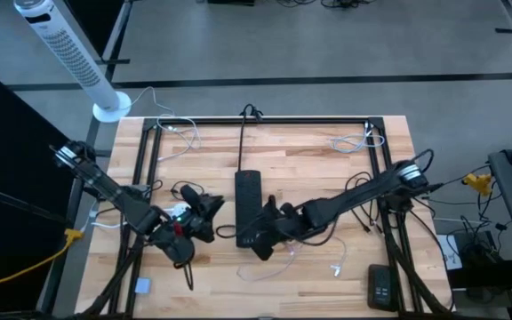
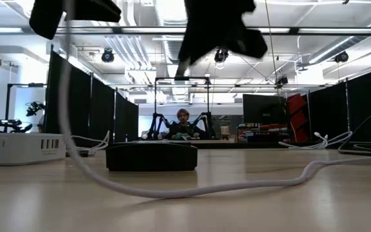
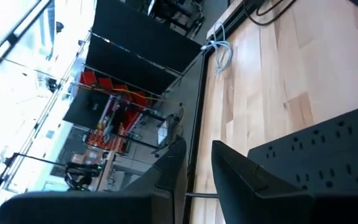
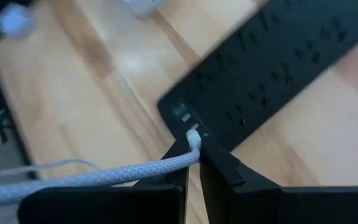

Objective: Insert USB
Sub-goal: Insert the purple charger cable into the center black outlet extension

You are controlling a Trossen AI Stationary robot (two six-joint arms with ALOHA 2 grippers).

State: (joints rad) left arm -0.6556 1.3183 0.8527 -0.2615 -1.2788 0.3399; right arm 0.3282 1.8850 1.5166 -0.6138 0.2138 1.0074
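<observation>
White braided USB cable pinched at its plug end between the fingers of the right hand, tip just at the end of the black power strip beside its USB ports. Strip lying lengthwise mid-surface, on pale wood planks framed by black rails. Cable slack trailing across the surface. White charger block off to one side. Beyond: black curtains, ceiling lights, a seated person, a white tower fan on the floor. Left hand hovering left of the strip, fingers slightly apart, nothing between them.
</observation>
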